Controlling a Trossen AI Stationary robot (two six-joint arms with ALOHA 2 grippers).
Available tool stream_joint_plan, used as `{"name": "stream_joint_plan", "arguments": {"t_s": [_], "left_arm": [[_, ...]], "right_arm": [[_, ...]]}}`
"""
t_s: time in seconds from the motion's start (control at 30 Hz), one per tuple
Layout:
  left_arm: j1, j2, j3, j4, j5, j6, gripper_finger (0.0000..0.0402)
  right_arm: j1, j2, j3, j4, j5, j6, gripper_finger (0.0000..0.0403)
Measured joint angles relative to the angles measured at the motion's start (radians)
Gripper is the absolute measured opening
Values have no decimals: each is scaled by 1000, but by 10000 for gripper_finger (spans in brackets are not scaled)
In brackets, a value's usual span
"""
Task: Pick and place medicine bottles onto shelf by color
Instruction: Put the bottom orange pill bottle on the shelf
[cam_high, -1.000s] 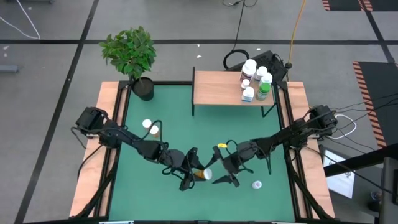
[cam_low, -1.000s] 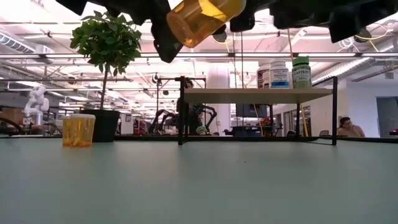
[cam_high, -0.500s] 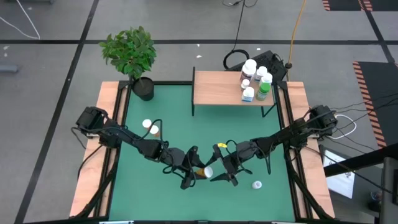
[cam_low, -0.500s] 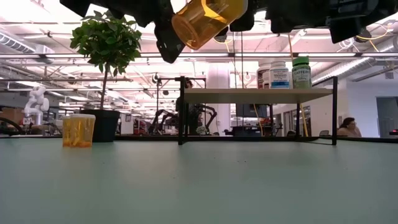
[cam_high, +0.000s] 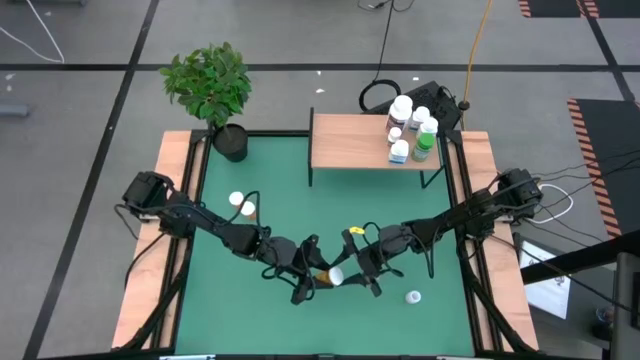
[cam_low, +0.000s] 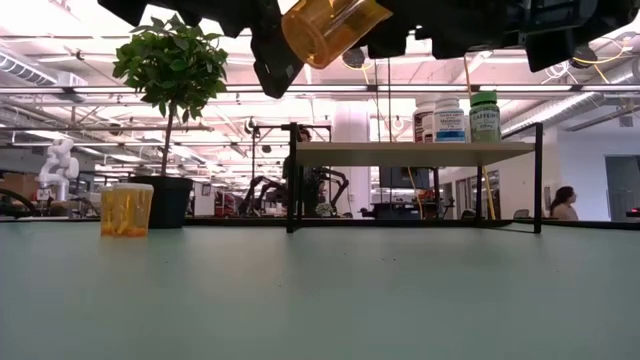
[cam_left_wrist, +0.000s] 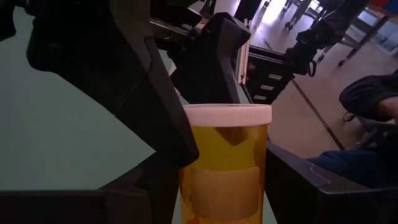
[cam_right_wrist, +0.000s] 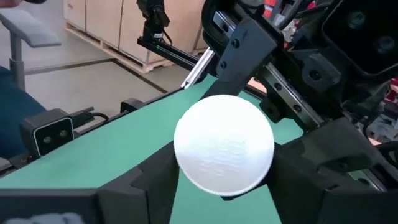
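From above, the two arms meet low over the green tabletop, well in front of the shelf. The left end effector is clenched on an amber bottle, holding it sideways with its white cap pointing at the right end effector. That looks like a handover, since the shelf's filled end lies on the right arm's side. Five or so bottles already crowd the shelf's right end. Two white-capped bottles stand well to the left of the shelf's front, and a lone white one sits on the tabletop beyond the right arm, far in front of the shelf.

From tabletop height, the amber bottle hangs tilted, clear of the surface, higher than the shelf board. An amber bottle waits beside the potted plant, left of the shelf (probably a later pick).

In the left wrist view, dark fingers flank the amber bottle and press its sides, cap facing outward.

In the right wrist view, the white cap sits between the right arm's fingers, which press it from either side; I judge them closed, now squeezing the capped end.
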Motion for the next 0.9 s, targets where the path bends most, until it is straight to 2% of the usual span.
{"name": "stream_joint_plan", "arguments": {"t_s": [0.2,0.33,0.5,0.63,0.73,0.9], "left_arm": [[7,0,0,-23,-1,-29,202],[6,-1,0,-50,-35,-19,227],[13,-1,0,-113,-66,-9,280],[18,-1,0,-165,-89,-9,316],[14,-2,0,-176,-96,-10,330],[-6,12,0,-181,-126,-9,335]], "right_arm": [[-1,0,-1,-9,1,44,200],[-6,0,1,-44,4,128,202],[-9,0,70,-257,11,160,202],[-9,-6,152,-474,60,146,202],[-9,-28,198,-602,100,136,202],[-16,-93,212,-674,101,148,201]]}}
